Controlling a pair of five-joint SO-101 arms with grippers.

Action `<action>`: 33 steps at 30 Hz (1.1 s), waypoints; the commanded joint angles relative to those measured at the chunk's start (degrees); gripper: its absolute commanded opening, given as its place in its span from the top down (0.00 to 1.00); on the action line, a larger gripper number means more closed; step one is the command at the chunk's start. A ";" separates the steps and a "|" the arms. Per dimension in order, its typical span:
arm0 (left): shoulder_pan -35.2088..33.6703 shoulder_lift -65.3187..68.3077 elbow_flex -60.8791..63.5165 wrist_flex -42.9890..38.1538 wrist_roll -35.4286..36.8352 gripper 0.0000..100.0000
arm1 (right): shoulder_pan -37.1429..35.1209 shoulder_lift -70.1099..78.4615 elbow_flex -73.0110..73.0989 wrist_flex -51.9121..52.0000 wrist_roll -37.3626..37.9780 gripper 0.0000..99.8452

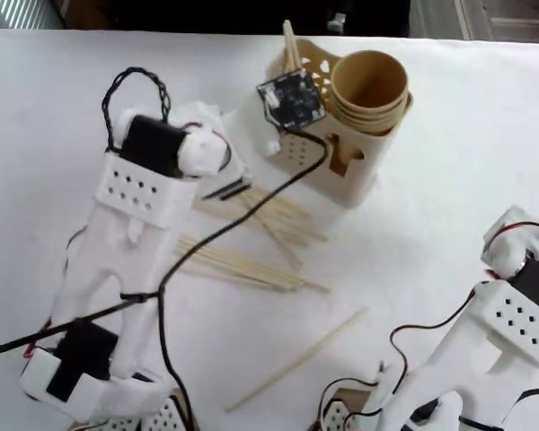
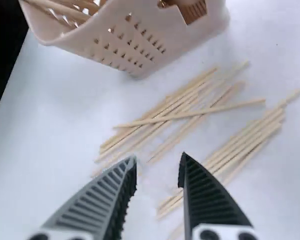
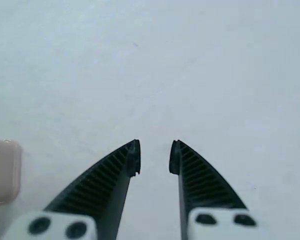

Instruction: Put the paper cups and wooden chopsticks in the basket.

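The beige slotted basket [image 1: 341,166] stands at the back of the table with stacked paper cups [image 1: 370,85] inside and a few chopsticks [image 1: 290,45] upright in its far corner. Two loose bundles of wooden chopsticks [image 1: 274,220] lie in front of it, and a single chopstick [image 1: 296,359] lies nearer the front. In the left wrist view my left gripper [image 2: 157,161] hangs open just above the near ends of the chopsticks [image 2: 190,115], with the basket [image 2: 125,40] beyond. My right gripper [image 3: 154,150] is open over bare table.
A black cable [image 1: 225,233] runs from the left arm across the chopstick piles to a small camera board [image 1: 292,99] by the basket. The right arm [image 1: 512,314] sits at the front right corner. A beige block [image 3: 2,170] shows beside the right gripper.
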 commanded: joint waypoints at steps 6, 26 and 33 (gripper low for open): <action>4.18 -5.14 13.63 -0.44 -2.37 0.87 | -0.22 -0.75 -0.26 -1.10 0.00 0.89; 4.09 -17.89 65.49 -38.68 -6.68 0.82 | -0.04 -0.75 -0.26 -1.10 0.00 0.89; 4.35 -0.31 58.02 -41.14 -6.95 0.82 | -0.04 -0.75 -0.26 -1.19 0.00 0.89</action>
